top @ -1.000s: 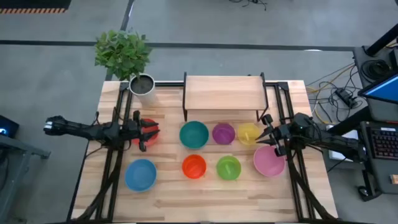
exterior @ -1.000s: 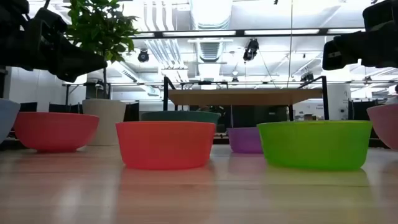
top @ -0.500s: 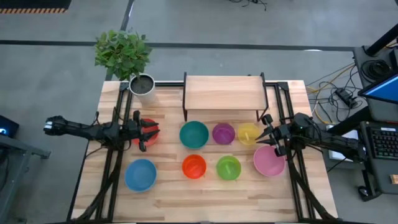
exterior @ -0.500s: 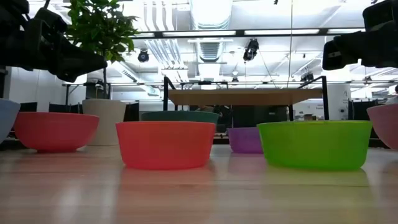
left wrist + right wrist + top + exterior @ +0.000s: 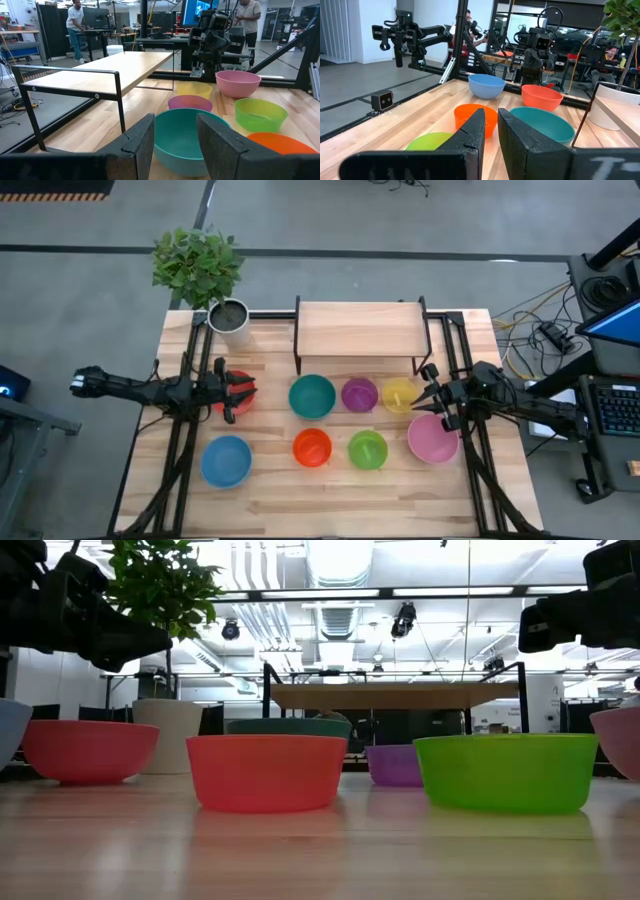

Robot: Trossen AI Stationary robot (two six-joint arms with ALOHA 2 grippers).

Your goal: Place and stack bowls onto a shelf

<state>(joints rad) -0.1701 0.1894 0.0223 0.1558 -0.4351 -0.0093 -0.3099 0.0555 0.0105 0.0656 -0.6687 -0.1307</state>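
Eight bowls rest on their bases on the slatted tabletop: teal (image 5: 312, 396), purple (image 5: 359, 394) and yellow (image 5: 399, 395) in a row in front of the shelf (image 5: 358, 328), red (image 5: 238, 392) at the left, and blue (image 5: 226, 461), orange (image 5: 312, 447), green (image 5: 367, 449) and pink (image 5: 433, 438) in the near row. The shelf board is bare. My left gripper (image 5: 175, 137) is open and empty, raised above the red bowl and pointing at the teal bowl (image 5: 187, 140). My right gripper (image 5: 491, 127) is open by a narrow gap and empty, raised between the yellow and pink bowls.
A grey pot (image 5: 228, 316) with a green plant stands at the far left corner, beside the shelf. The shelf's thin black legs (image 5: 120, 107) stand just behind the teal and yellow bowls. People stand in the room beyond the table.
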